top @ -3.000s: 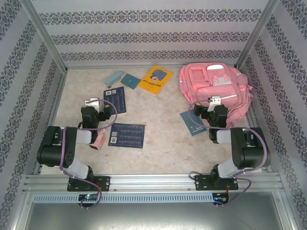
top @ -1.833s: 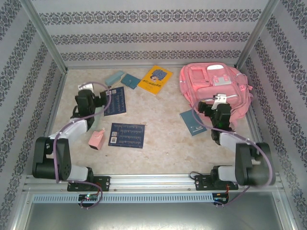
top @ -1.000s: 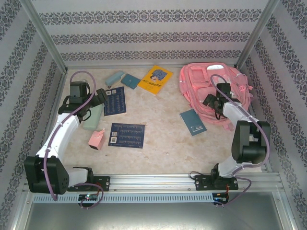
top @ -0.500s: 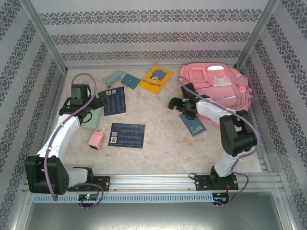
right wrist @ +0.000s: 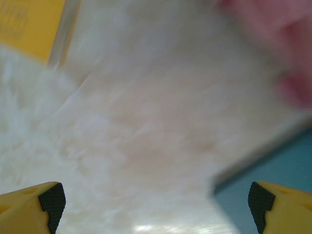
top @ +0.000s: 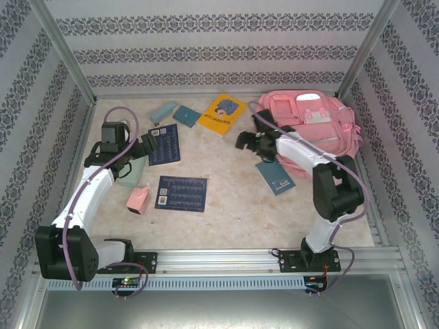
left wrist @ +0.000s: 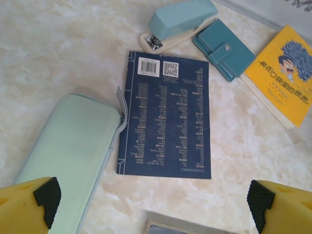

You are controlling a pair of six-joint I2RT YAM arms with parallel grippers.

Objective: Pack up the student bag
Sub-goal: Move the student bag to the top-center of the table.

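The student bag [top: 310,125], a large pink backpack, lies at the back right, and a blurred corner of the student bag [right wrist: 273,29] shows in the right wrist view. My right gripper [top: 244,141] hangs open just left of it over bare table, nothing between its fingers [right wrist: 48,200]. A teal book [top: 276,177] lies below that arm. My left gripper [top: 147,143] stands open at the left edge of a dark blue book [top: 164,144]. That dark blue book [left wrist: 165,117] lies ahead of the wide-apart left gripper [left wrist: 156,204].
A mint pencil case [left wrist: 68,151], a light blue stapler [left wrist: 180,22], a teal wallet [left wrist: 224,48] and a yellow book [left wrist: 282,73] surround the dark blue book. A small pink box [top: 138,199] and another blue book [top: 182,192] lie nearer. Metal frame posts edge the table.
My right arm has swung left, off the student bag, to the bare table between the yellow and teal books. My left arm reached out to the dark blue book, then held almost still.
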